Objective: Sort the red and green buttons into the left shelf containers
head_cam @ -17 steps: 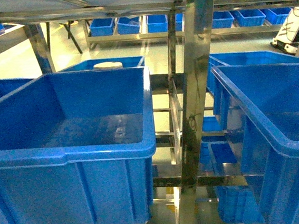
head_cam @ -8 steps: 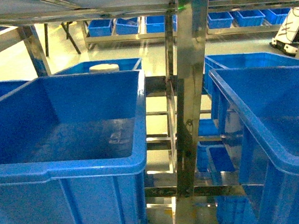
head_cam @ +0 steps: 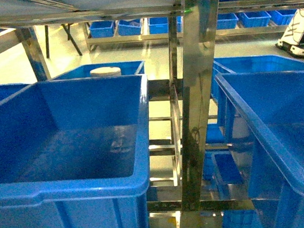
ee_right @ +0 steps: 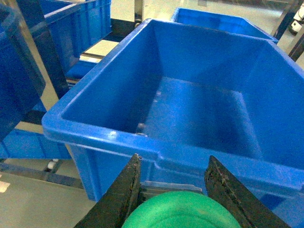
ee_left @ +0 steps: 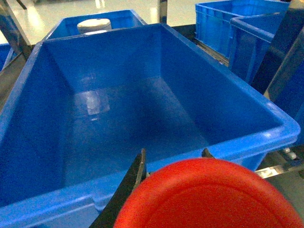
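On the left half of the steel shelf (head_cam: 195, 88), a large deep blue bin (head_cam: 68, 195) fills much of the left half of the head view, its smooth floor bare and glossy. Behind it stands a second blue bin (head_cam: 126, 67) holding a white round lidded tub (head_cam: 105, 72). Across the upright post, another deep blue bin (head_cam: 271, 118) sits on the right side, with small blue trays (head_cam: 224, 166) on the lower level between them. Neither arm shows in the head view. From the left wrist camera, the left gripper (ee_left: 173, 159) hangs just outside the near rim of the left bin (ee_left: 142, 118), its two dark fingers (ee_left: 140, 164) closed around a red button (ee_left: 204, 197) whose round cap fills the bottom of the picture; the white tub (ee_left: 93, 24) is visible beyond the far wall. From the right wrist camera, the right gripper (ee_right: 173, 178) sits just short of the near rim of the right-hand bin (ee_right: 190, 104), its fingers (ee_right: 128, 185) clasping a green button (ee_right: 183, 211) by the sides of its round cap. Both buttons are outside the bins, close to their rims.
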You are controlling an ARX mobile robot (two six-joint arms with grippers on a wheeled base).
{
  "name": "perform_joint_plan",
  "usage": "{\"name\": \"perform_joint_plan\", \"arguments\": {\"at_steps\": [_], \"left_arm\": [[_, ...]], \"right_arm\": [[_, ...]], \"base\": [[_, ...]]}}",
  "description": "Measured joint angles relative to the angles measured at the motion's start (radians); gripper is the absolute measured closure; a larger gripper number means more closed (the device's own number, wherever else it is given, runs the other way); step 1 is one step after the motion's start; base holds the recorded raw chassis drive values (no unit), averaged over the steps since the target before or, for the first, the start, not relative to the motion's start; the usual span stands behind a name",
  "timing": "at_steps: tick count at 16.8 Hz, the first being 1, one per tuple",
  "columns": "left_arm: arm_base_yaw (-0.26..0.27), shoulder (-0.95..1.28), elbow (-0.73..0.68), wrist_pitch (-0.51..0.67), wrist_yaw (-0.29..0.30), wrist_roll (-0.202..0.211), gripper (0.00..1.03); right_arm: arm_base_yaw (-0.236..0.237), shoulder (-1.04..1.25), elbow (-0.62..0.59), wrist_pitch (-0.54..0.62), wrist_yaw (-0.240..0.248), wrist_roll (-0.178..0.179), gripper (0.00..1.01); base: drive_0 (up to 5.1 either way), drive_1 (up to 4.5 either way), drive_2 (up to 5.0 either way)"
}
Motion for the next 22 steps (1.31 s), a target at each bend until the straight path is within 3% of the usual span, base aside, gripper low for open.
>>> {"name": "perform_joint_plan", "arguments": {"at_steps": [11,16,20,22], "left_arm": [[0.0,0.004,0.0,0.0,0.0,0.0,0.76],[0.0,0.003,0.0,0.0,0.0,0.0,0.76],[0.0,0.003,0.0,0.0,0.0,0.0,0.76],[0.0,0.003,0.0,0.0,0.0,0.0,0.76]], "right_arm": [[0.0,0.01,0.0,0.011,-0.001,-0.001,0.67],[0.025,0.328,0.113,0.232,0.009,-0.047,0.67],[-0.035,0.663,0.222,0.365,0.042,-0.044,0.67],[-0.046,0.852,0.331,0.369,0.066,-0.034,0.67]], "base": [[0.0,0.45,-0.4],[0.0,0.0,0.0],[0.0,0.0,0.0],[0.0,0.0,0.0]]}}
